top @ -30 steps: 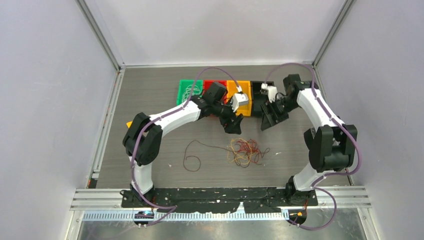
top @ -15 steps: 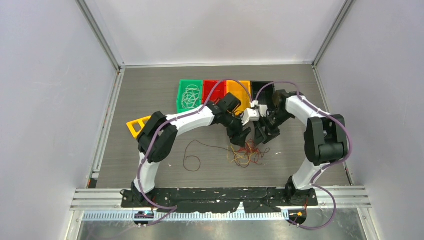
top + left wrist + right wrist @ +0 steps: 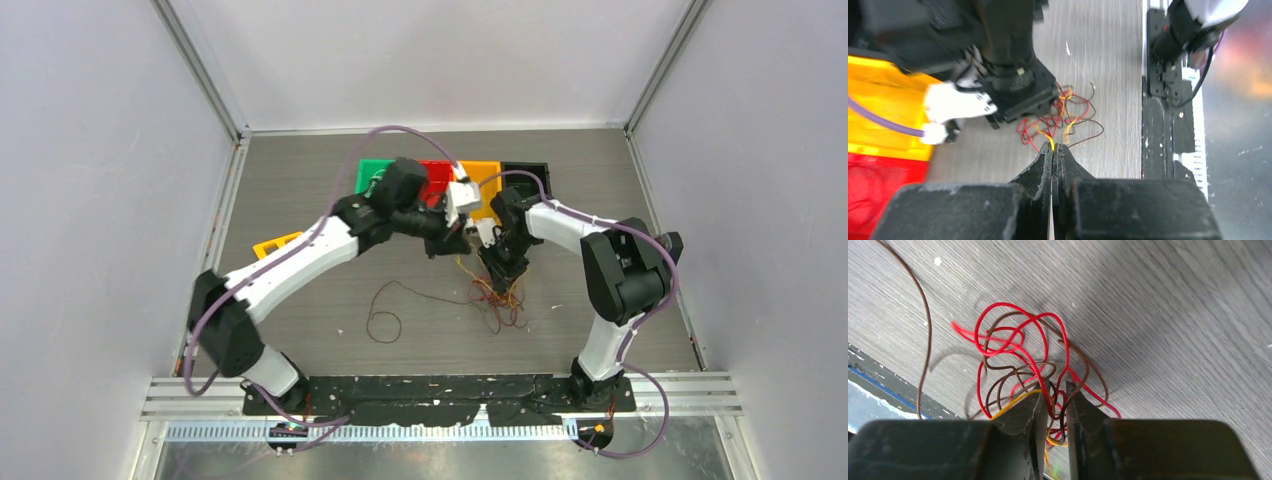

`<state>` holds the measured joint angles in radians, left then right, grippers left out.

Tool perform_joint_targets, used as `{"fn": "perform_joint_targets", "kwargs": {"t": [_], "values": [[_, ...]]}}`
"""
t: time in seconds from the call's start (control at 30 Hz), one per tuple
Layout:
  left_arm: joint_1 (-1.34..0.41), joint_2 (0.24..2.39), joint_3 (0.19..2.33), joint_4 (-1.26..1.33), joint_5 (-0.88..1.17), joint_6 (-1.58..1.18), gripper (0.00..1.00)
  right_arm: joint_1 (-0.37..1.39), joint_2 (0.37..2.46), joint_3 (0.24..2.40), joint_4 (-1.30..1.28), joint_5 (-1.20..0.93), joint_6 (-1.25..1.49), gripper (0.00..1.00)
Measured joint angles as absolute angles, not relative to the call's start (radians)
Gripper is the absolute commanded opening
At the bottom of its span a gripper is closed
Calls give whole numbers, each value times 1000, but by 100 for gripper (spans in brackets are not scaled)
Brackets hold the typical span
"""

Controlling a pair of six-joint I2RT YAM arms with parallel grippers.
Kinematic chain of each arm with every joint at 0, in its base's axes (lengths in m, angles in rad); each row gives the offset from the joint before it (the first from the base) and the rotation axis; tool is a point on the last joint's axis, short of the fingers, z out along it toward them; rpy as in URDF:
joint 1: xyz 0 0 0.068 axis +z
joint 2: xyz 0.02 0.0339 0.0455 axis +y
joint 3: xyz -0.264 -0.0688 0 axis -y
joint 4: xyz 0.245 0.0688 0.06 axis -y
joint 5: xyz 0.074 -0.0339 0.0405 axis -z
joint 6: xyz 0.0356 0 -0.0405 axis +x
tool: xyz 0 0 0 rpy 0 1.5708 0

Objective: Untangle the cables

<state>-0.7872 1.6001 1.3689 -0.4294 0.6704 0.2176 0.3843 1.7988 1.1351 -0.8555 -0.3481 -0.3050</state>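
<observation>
The cables (image 3: 497, 300) are a tangle of red, brown and yellow strands on the grey table, drawn out toward the bins. One loose brown cable (image 3: 385, 318) curls to their left. My left gripper (image 3: 455, 248) hovers above the tangle's far side. In the left wrist view the left gripper (image 3: 1053, 147) is shut on a yellow strand (image 3: 1047, 136) that runs down to the tangle (image 3: 1058, 112). My right gripper (image 3: 500, 272) sits on the tangle's top. In the right wrist view the right gripper (image 3: 1054, 390) has its jaws a narrow gap apart, with red, brown and yellow strands (image 3: 1018, 355) bunched across that gap.
A green bin (image 3: 368, 170), a red bin (image 3: 437, 170), an orange bin (image 3: 487, 175) and a black bin (image 3: 530, 172) stand in a row behind the arms. A small yellow frame (image 3: 277, 247) lies at the left. The two wrists are almost touching.
The right arm dropped onto the tangle. The left gripper closed on a yellow strand and pulled back toward the bins. The right jaws narrowed round the bundle, and the tangle stretched.
</observation>
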Motion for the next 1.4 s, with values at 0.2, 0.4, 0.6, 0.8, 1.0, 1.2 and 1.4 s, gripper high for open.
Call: {"fn": "perform_joint_targets", "kwargs": {"t": [0.2,0.4,0.6,0.8,1.0,1.2,1.4], "values": [[-686,1402,1409,-456,672,163,0,409,1802,1129,-832,-261,-334,26],[-515,1285,1558,-524,670,147,0,406,1786,1108,-826,-239,-364,31],[-433,1218,1775,-565,679,139,0,406,1783,1103,-826,-241,-372,40],[-414,1140,1850,-566,685,130,0,406,1756,1090,-845,-257,-398,62],[-414,1078,1748,-545,683,104,0,388,1596,1119,-922,-368,-444,82],[-414,1097,1591,-512,693,19,0,352,1315,1261,-974,-503,-495,94],[-421,1159,1476,-482,689,-102,0,352,1139,1375,-992,-551,-498,98]]}}
